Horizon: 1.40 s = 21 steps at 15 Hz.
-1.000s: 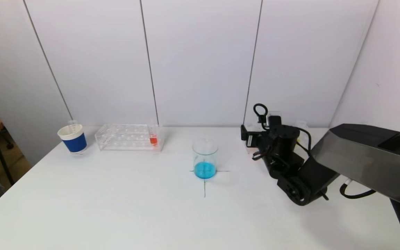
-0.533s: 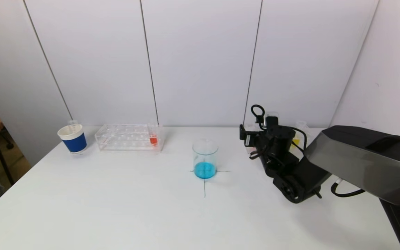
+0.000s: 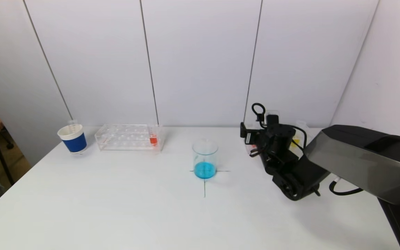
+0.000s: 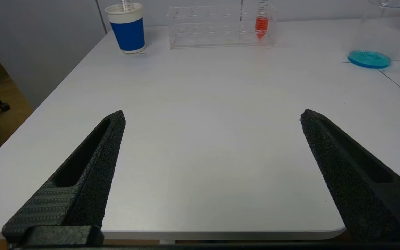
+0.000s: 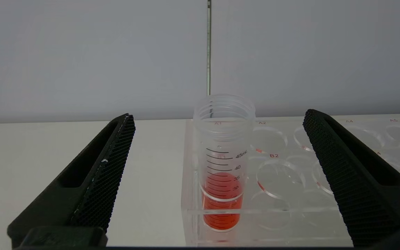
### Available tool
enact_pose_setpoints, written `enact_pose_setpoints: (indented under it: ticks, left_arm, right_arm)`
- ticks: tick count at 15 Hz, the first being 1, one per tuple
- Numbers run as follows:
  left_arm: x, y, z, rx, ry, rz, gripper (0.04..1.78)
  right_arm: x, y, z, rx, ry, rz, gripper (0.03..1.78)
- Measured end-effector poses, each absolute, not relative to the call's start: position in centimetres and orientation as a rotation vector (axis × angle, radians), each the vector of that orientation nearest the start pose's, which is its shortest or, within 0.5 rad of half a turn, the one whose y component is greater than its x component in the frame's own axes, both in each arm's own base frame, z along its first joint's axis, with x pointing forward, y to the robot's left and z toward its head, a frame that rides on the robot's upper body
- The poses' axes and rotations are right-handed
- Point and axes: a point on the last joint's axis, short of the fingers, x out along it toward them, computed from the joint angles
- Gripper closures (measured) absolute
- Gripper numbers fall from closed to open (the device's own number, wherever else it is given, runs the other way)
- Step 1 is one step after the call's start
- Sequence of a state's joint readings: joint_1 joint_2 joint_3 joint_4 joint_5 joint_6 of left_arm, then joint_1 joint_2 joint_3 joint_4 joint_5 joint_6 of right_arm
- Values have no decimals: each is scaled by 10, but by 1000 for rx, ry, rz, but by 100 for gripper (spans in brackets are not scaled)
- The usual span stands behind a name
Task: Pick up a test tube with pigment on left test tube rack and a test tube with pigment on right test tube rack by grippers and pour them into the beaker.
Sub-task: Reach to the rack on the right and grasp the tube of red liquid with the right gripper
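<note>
The beaker [image 3: 205, 158] holds blue liquid and stands on a drawn cross at mid-table; it also shows at the edge of the left wrist view [image 4: 377, 45]. The clear left test tube rack [image 3: 116, 137] [image 4: 203, 31] carries a test tube with red pigment [image 3: 153, 138] [image 4: 261, 24] at its beaker-side end. My right arm [image 3: 276, 146] covers most of the right rack. My right gripper [image 5: 218, 114] is open, and a test tube with red pigment [image 5: 222, 173] stands in the corner hole of the right rack [image 5: 325, 211], just ahead between the fingers and apart from both. My left gripper [image 4: 212, 112] is open and empty above the table's near edge.
A white and blue paper cup [image 3: 72, 139] [image 4: 129, 31] with an empty tube in it stands left of the left rack. A little yellow [image 3: 295, 142] shows behind my right wrist. The white table [image 3: 116, 208] ends at a wall behind. A person's arm shows at the far left.
My right arm has shifted slightly left and forward toward the right rack. Nothing else has moved.
</note>
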<state>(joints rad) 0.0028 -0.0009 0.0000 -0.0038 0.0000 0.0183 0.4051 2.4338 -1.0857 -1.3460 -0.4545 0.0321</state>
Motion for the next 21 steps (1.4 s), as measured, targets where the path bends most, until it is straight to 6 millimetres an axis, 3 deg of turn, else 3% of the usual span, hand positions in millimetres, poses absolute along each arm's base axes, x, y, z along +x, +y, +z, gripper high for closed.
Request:
enact_pose_setpoints:
  ticks: [21]
  left_arm:
    - [-23,0,76,18,-5,3,6]
  right_arm:
    - [417,167,34,26,-9,-51,5]
